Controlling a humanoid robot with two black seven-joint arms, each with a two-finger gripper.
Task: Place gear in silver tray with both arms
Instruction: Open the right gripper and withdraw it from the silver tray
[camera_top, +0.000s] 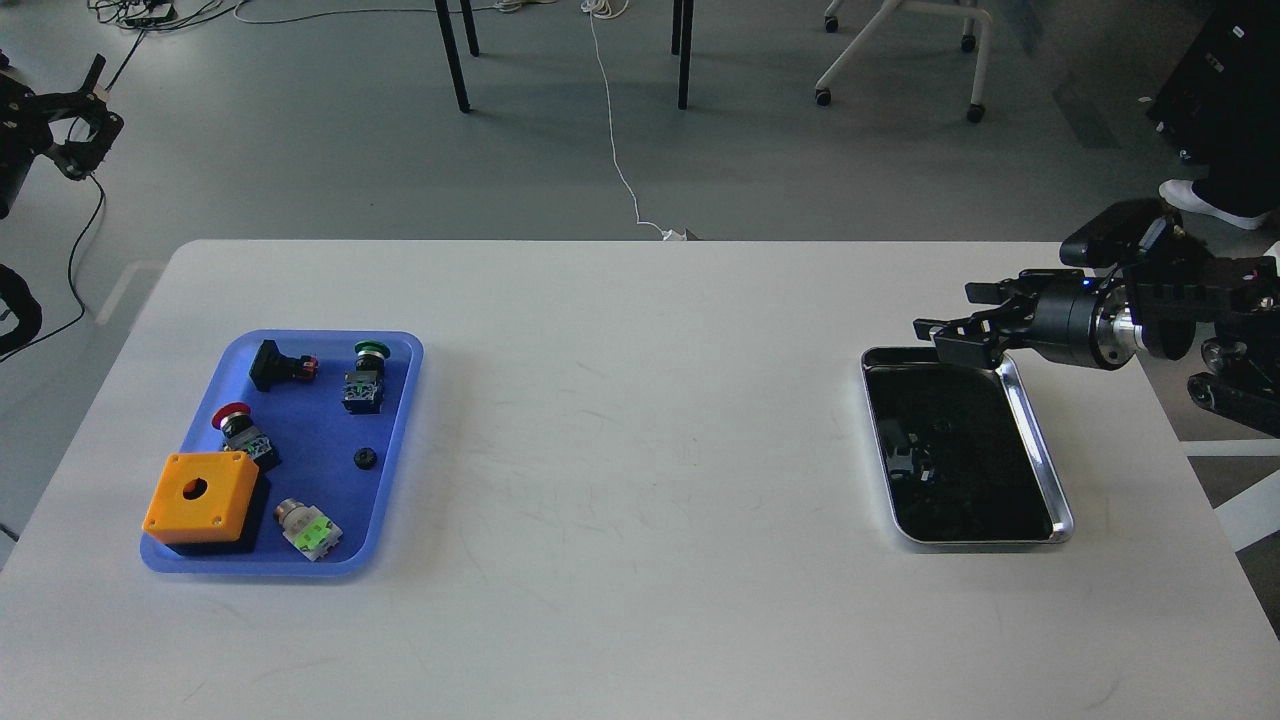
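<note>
The gear (365, 458) is a small black toothed ring lying in the blue plastic tray (400, 420) at the left of the table. The silver tray (1041, 445) lies at the right, its dark mirror inside showing only reflections. My right gripper (952, 314) hovers over the silver tray's far edge, pointing left, with its fingers apart and nothing between them. My left gripper (92, 105) is far off the table at the upper left, over the floor, with its fingers spread and empty.
The blue tray also holds an orange box with a hole (198, 497), a red push button (240, 428), a green push button (366, 375), a black switch (280, 366) and a green-labelled part (310, 528). Chair legs and cables lie on the floor beyond the table.
</note>
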